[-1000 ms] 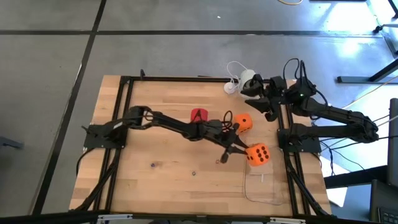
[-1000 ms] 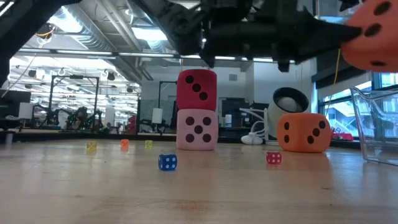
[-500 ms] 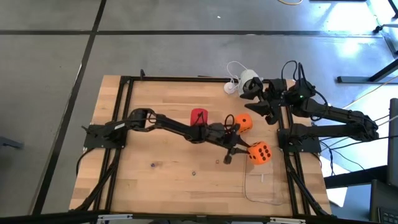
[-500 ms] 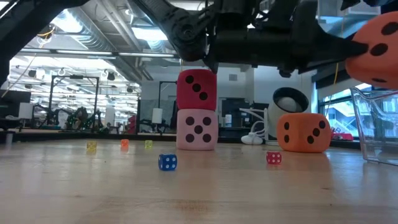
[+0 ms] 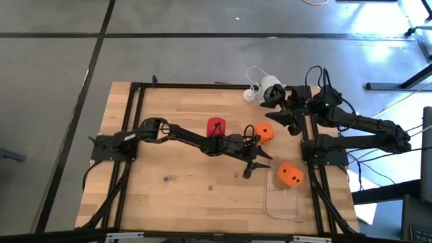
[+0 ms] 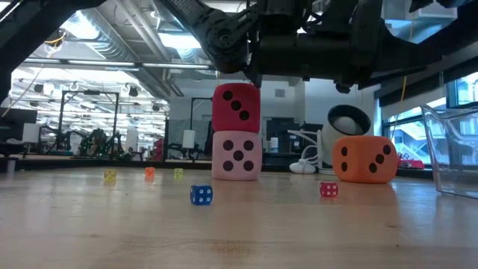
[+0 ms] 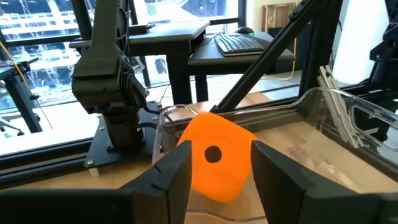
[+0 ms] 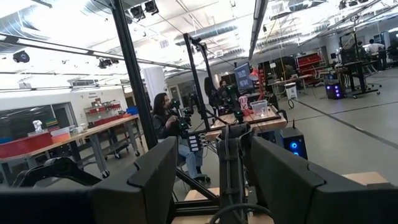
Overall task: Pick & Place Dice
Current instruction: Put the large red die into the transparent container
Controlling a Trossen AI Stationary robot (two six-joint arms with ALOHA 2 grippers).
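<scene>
Left gripper at centre right of the high frame, jaws released, nothing held. Orange die lies just right of and below the jaws, over the clear bin at lower right; left arm is nearer. A second ago that die sat clamped in the jaws. Right gripper waits upper right, jaws released.

**Count of things on the tabletop**

Four big dice: two orange ones, one red and one pale pink. Five small dice in the low view: a blue one, a red one, two yellow, one orange. One clear bin. One white round camera. Two robot arms.
</scene>
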